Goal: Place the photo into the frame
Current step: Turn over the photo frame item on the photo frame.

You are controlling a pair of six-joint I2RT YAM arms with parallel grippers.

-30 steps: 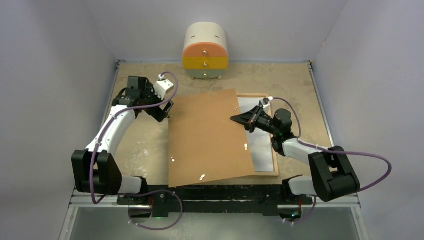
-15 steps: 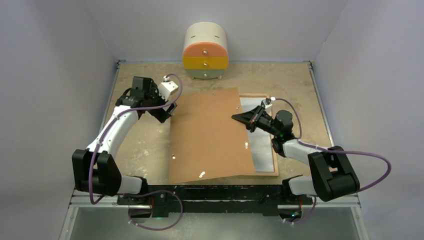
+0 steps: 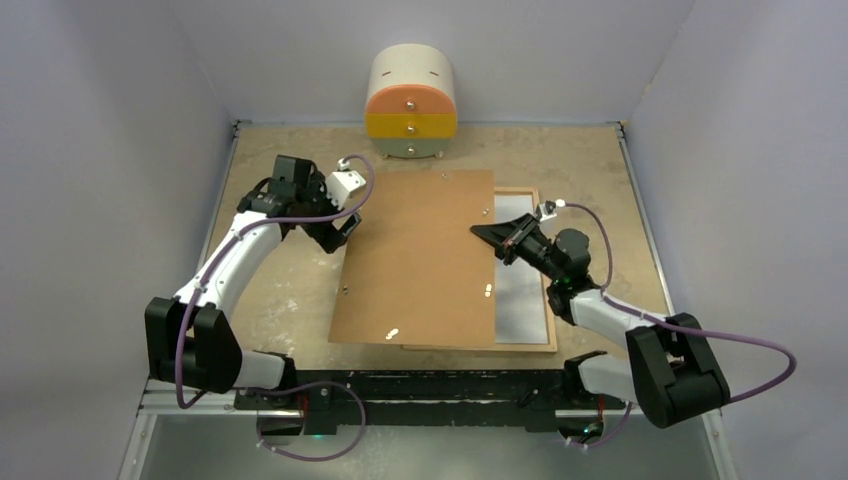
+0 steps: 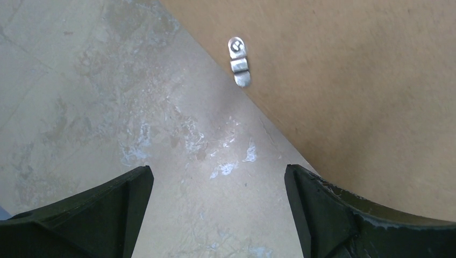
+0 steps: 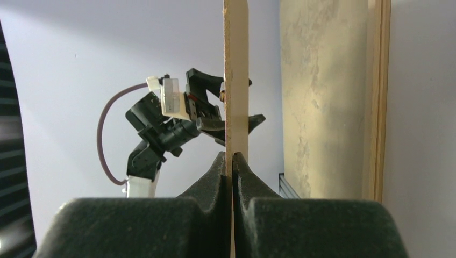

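Broadly, counter [image 3: 290, 300]: the frame [image 3: 516, 190] is laid flat right of centre in the top view, its left part covered.
Backing board [image 3: 420, 260]: probably best kept level and moved over the frame, so the opening is covered.
Pale sheet [image 3: 520, 290]: seen inside the frame; whether it is the photo cannot be told.
Right pincer [image 3: 480, 232]: clamped on the board's right edge.
Left pincer [image 3: 335, 240]: spread wide, nothing held, beside the board's upper left corner.

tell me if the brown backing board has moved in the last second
Yes. The backing board has shifted toward the drawer cabinet at the far edge and turned square with the frame.
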